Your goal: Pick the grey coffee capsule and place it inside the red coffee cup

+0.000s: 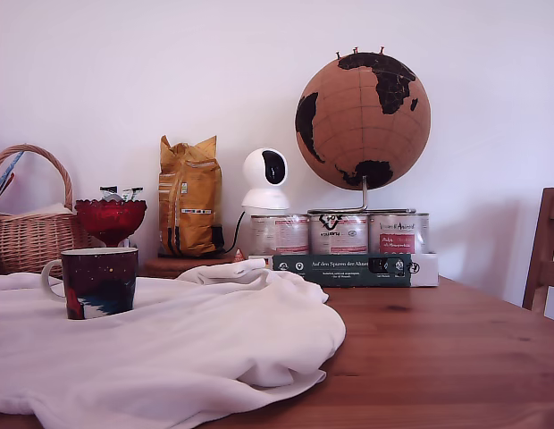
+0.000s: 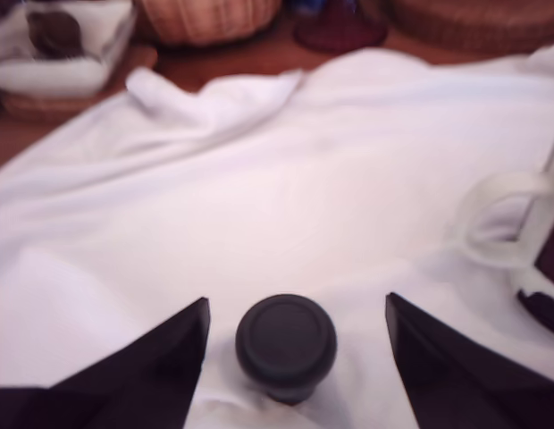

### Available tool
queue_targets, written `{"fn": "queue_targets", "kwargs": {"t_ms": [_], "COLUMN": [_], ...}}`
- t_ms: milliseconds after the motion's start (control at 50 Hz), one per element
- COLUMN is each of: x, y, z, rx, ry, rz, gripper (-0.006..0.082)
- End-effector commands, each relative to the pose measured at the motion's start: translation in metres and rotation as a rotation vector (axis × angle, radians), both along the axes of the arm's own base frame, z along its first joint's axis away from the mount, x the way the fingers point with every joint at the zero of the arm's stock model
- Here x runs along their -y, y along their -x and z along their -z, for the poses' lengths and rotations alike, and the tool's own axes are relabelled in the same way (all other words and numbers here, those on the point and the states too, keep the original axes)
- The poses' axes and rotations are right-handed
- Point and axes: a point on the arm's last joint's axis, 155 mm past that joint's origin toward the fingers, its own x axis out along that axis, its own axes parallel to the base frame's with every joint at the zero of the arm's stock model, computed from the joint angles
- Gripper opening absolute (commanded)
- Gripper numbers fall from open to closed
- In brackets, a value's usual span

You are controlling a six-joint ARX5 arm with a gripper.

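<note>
Here, a wooden table (image 1: 456,357) is stretching across the room, and a big white cloth (image 1: 188,349) is lying rumpled over the exterior view's left half of it. Behind, a cork globe (image 1: 363,121) is standing on three tins (image 1: 339,233) that are sitting in a row on a flat box (image 1: 353,268), with a white camera (image 1: 265,179) and a yellow bag (image 1: 189,197) beside them. Toward the exterior view's left, a wicker basket (image 1: 27,223) is sitting by the wall, and a red glass bowl (image 1: 111,217) on a foot is standing just in front of it. The red mug (image 1: 98,281) is sitting upright on the cloth, its white handle (image 2: 505,223) showing at the edge of the wrist view. The gripper (image 2: 295,344) is hovering low over the cloth with its two dark fingers (image 2: 161,366) spread wide apart. The grey capsule (image 2: 286,347) is sitting on the cloth between them, touching neither, flat round face up, well apart from the mug; it is not showing in the exterior view.
</note>
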Motion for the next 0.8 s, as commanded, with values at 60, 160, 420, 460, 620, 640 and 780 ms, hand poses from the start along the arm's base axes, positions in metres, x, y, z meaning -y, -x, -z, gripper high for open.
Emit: {"fn": "queue_targets", "kwargs": {"t_ms": [60, 160, 420, 460, 620, 640, 780], "x": [-0.006, -0.011, -0.011, -0.011, -0.008, -0.006, 0.008], "y": [-0.012, -0.015, -0.012, -0.013, -0.026, -0.028, -0.040], "z": [0.007, 0.015, 0.026, 0.023, -0.006, -0.011, -0.053], "rx": [-0.011, -0.034, -0.075, -0.061, 0.052, 0.068, 0.187], "ry": [-0.002, 0.000, 0.001, -0.001, -0.003, 0.002, 0.073], "rz": [-0.007, -0.016, 0.001, 0.001, 0.019, 0.022, 0.064], "gripper": [0.0568, 0.0498, 0.0174, 0.0151, 0.0142, 0.0142, 0.0142]}}
